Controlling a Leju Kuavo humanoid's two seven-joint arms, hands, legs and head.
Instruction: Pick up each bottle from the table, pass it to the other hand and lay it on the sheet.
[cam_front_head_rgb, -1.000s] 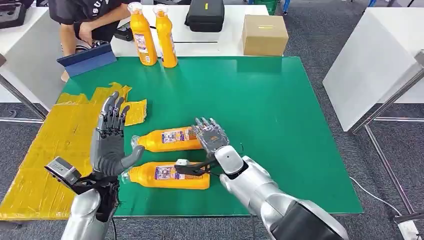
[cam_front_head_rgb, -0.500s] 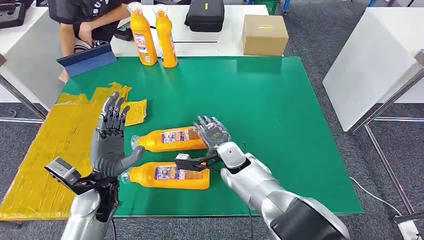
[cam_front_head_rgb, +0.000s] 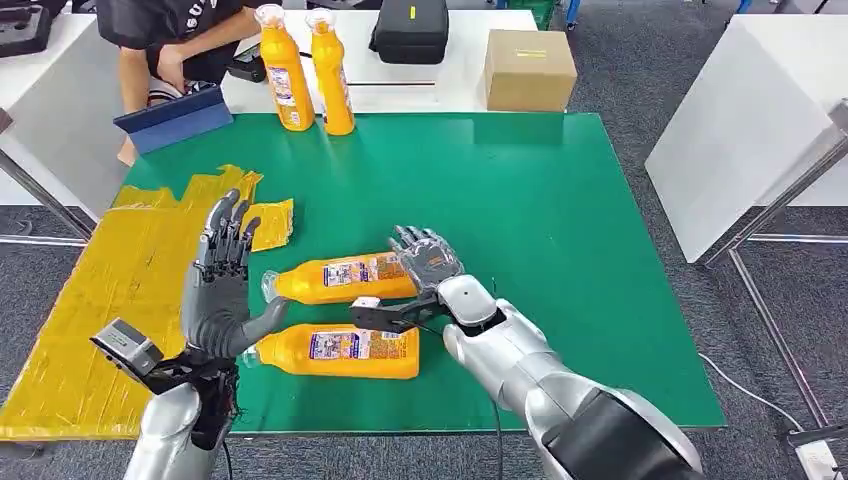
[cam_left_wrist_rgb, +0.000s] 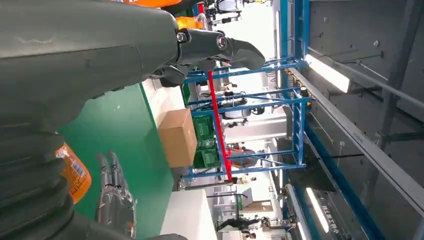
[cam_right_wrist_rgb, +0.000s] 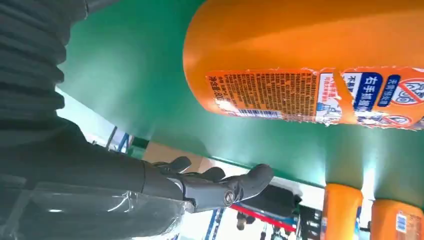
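Behind the right hand (cam_front_head_rgb: 428, 262), base of the farther lying bottle (cam_front_head_rgb: 342, 279) hidden.

Both arms are polished silver tubes ending in dark grey, many-fingered hands, the left hand (cam_front_head_rgb: 222, 285) matte charcoal and the right hand (cam_front_head_rgb: 428, 262) paler with a glossy clear cover. A small grey camera block (cam_front_head_rgb: 126, 347) sits at the left wrist. Thin black cables trail beneath each forearm.

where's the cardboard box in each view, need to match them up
Head view: the cardboard box sits on the white table beyond the green table's far edge, top centre-right.
Left wrist view: the box is at picture centre-left, just past the green surface's edge.
Right wrist view: a tan patch below the green edge may be it; I cannot tell.
Shared landmark: the green table.
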